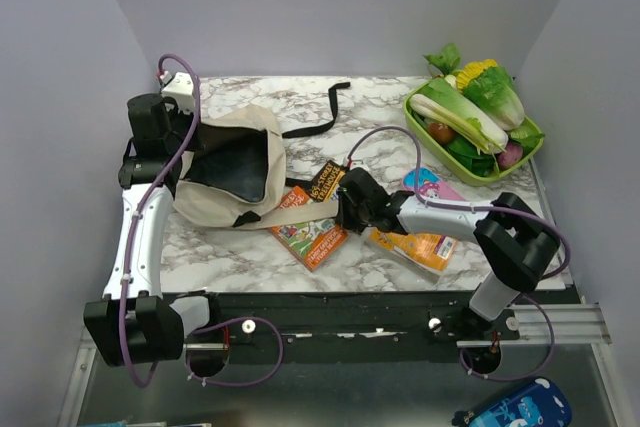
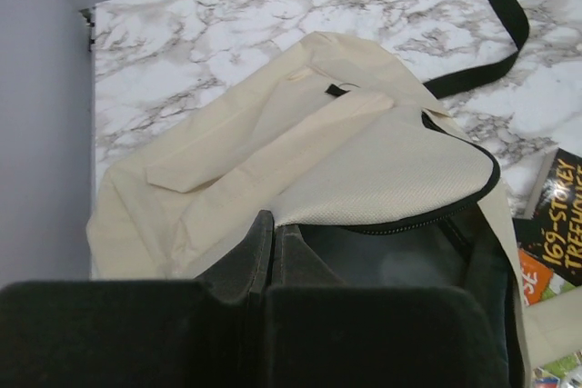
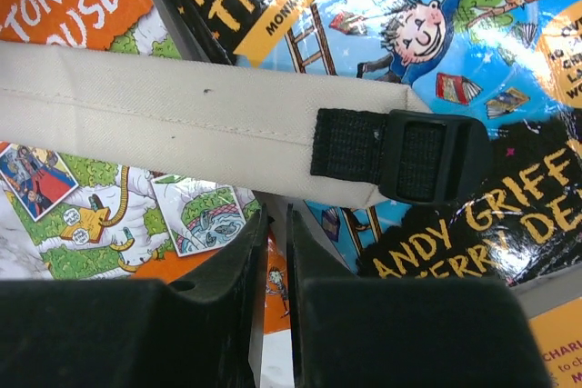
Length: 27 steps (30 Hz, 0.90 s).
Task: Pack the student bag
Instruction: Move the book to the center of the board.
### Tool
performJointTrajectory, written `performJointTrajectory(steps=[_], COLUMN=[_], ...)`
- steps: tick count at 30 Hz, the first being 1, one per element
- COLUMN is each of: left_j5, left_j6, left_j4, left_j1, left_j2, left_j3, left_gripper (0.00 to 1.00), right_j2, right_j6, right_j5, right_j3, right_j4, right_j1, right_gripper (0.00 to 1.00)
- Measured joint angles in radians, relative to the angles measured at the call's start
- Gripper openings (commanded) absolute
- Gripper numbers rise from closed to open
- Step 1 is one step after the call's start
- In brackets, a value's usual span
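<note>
- Worktop (image 1: pixel 390 97) of marbled white carries the student bag (image 1: pixel 205 202) on its left half, mouth open and dark lining showing.
- The left gripper (image 2: pixel 273 224) sits at the bag's far left rim. Its jaws are pressed together and seem to pinch the cream fabric there, though the contact is partly hidden.
- The right gripper (image 3: pixel 275 220) hangs low just right of the bag, over overlapping books (image 1: pixel 310 232).
- Its jaws are nearly together with a thin slit between them; I cannot tell whether anything is nipped.
- The bag's beige strap (image 3: pixel 182 124), ending in a black buckle (image 3: pixel 427 156), lies across the book covers just beyond the right fingertips.
- A green basket (image 1: pixel 415 117) of vegetables stands at the far right, well apart from the bag.
</note>
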Motion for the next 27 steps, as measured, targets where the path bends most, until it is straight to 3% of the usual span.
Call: performJointTrajectory(steps=[4,9,16,19,27], left_j5=[0.12,0.28,0.367,0.381,0.393], left_j6=[0.015,0.143,0.33,0.38,0.435], left_j4=[-0.045,-0.148,-0.306,-0.349,-0.391], left_j1=[-0.001,-0.026,-0.039,-0.039,-0.039], left_j2=[0.0,0.024,0.04,0.04,0.04], left_j3=[-0.008,-0.034,-0.066,-0.066,-0.068], left_gripper=[0.0,0.0,0.0,0.0,0.0], right_j2=[-0.013,-0.032,-0.136,-0.136,-0.041], right_j6=[0.014,0.055,0.058,0.041,0.027], right_j5=[-0.016,-0.05,-0.084,-0.081,-0.086], right_j3=[-0.014,-0.033,-0.01,0.072,0.147], right_j4=[-0.005,-0.02,-0.283,-0.357,-0.334], right_j1=[0.014,0.051,0.08,0.081,0.08], right_gripper=[0.21,0.29,0.36,0.5,0.56])
